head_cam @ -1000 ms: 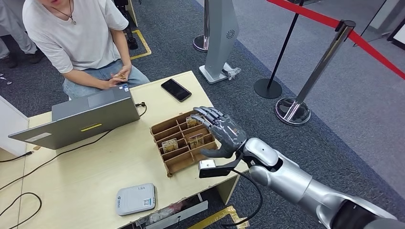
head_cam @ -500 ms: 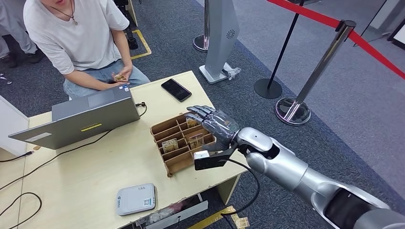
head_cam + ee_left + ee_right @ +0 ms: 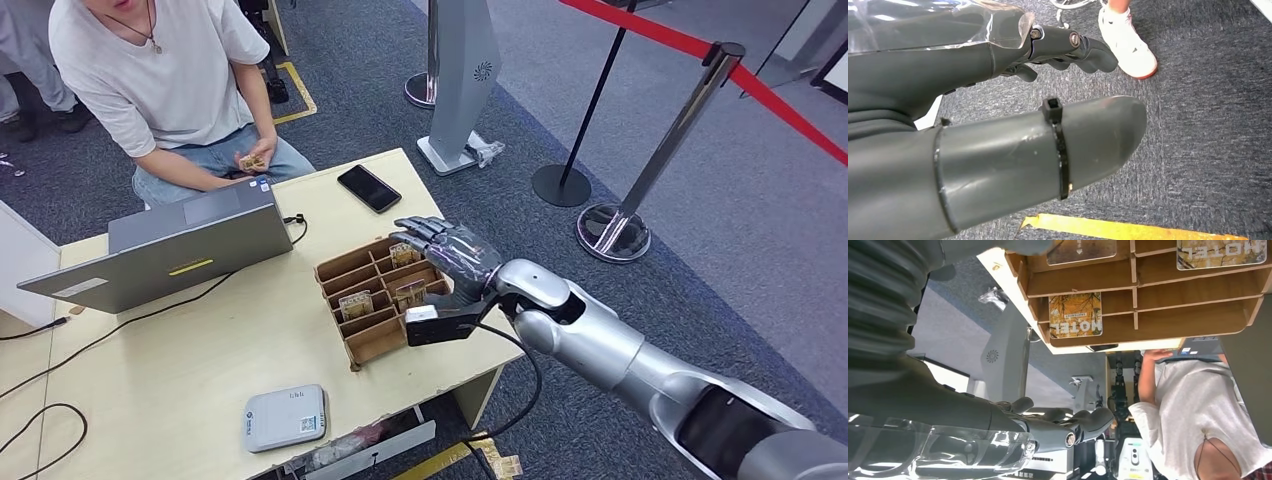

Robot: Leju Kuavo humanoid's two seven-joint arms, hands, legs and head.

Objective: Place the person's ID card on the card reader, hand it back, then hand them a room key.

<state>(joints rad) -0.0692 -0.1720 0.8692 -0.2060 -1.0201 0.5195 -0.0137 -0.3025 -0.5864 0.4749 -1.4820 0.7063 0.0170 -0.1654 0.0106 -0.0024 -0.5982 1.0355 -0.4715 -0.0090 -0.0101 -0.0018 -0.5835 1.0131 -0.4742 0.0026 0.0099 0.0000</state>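
Note:
On the table's right part stands a brown wooden compartment tray [image 3: 366, 345] with three hotel key cards upright in it [image 3: 355, 303] [image 3: 410, 293] [image 3: 403, 254]. My right hand [image 3: 452, 258] hovers over the tray's right side, fingers spread and holding nothing. In the right wrist view a key card [image 3: 1075, 315] marked HOTEL stands in the tray [image 3: 1188, 320], apart from my fingers [image 3: 1083, 424]. The white card reader [image 3: 286, 416] lies at the table's near edge. The seated person [image 3: 160, 80] holds a small card [image 3: 250, 160] in both hands. My left hand [image 3: 1013, 100] hangs over the carpet, holding nothing.
A grey laptop [image 3: 190, 240] stands between the person and the tray, with cables trailing left. A black phone [image 3: 368, 188] lies behind the tray. Stanchions [image 3: 615, 230] with a red belt and a white kiosk base [image 3: 460, 140] stand right of the table.
My right hand has moved left over the tray's right compartments. The person has shifted the small card in their hands.

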